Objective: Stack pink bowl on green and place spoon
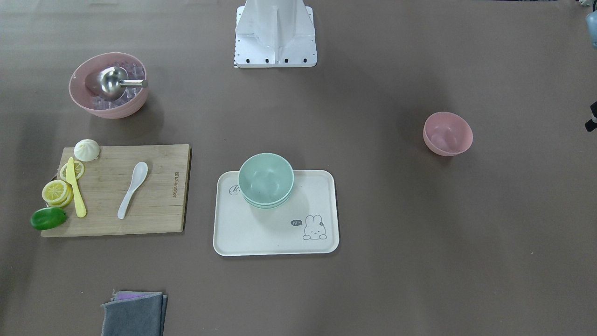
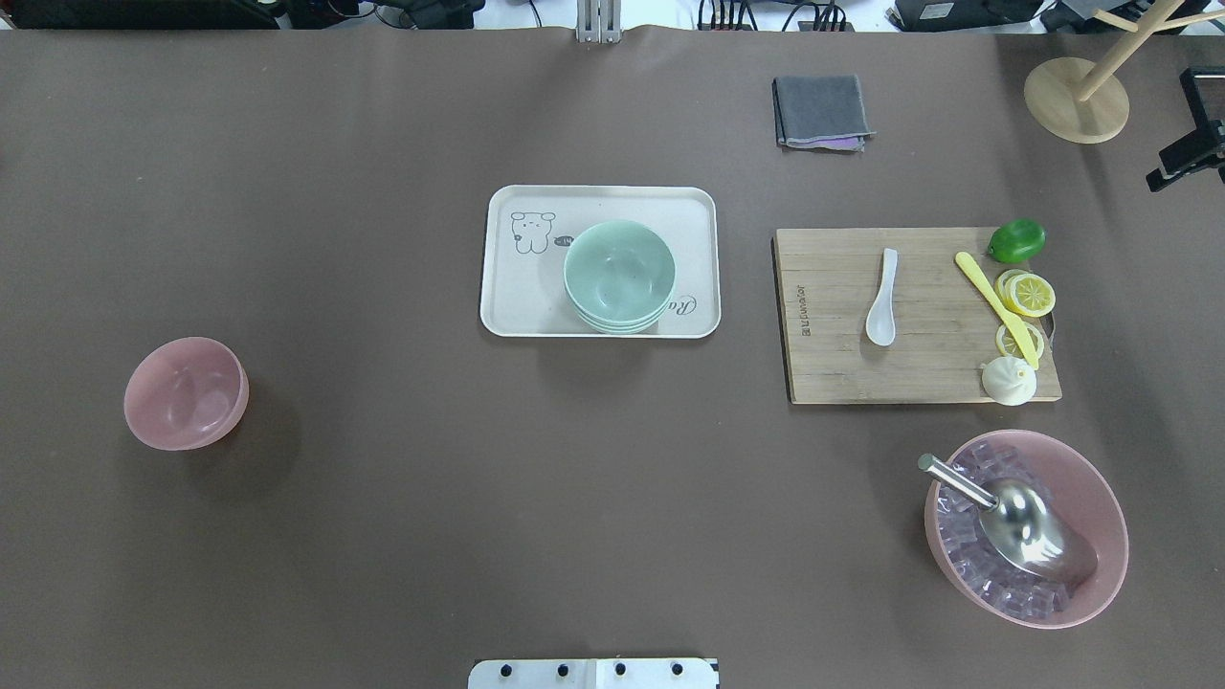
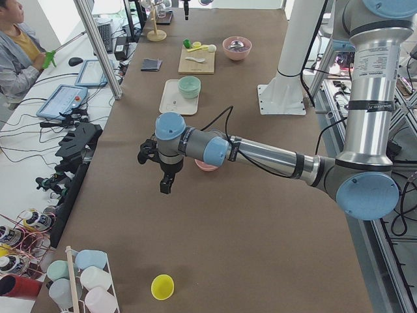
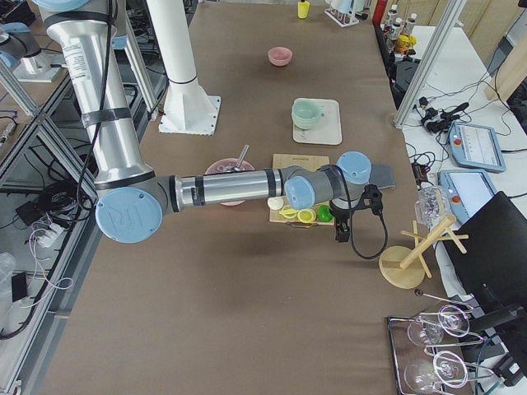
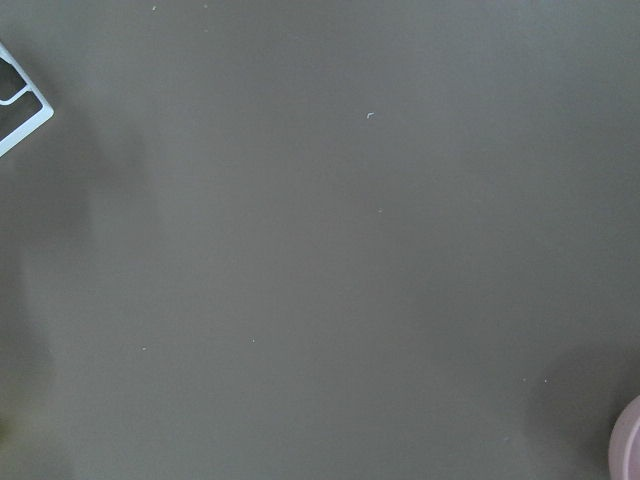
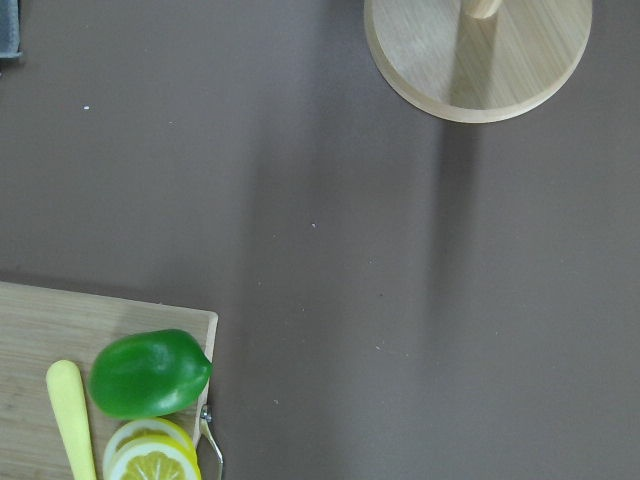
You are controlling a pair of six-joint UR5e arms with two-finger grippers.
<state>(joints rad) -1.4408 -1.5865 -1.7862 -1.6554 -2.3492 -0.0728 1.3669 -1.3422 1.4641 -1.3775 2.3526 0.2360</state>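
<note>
A small empty pink bowl [image 1: 447, 133] stands alone on the brown table, at the left in the overhead view [image 2: 186, 392]. Stacked green bowls [image 2: 619, 273] sit on a cream tray [image 2: 517, 306] in the middle. A white spoon [image 2: 882, 299] lies on a wooden cutting board [image 2: 833, 364]. My left gripper [image 3: 167, 184] hangs above the table past the pink bowl, toward the table's left end. My right gripper [image 4: 342, 233] hangs between the board and a wooden stand. I cannot tell whether either gripper is open or shut.
A large pink bowl [image 2: 1026, 526] holds ice cubes and a metal scoop. On the board lie a yellow knife [image 2: 995, 306], lemon slices, a green fruit [image 2: 1016, 239] and a white bun. A grey cloth [image 2: 821, 112] and a wooden stand [image 2: 1077, 100] are at the far edge.
</note>
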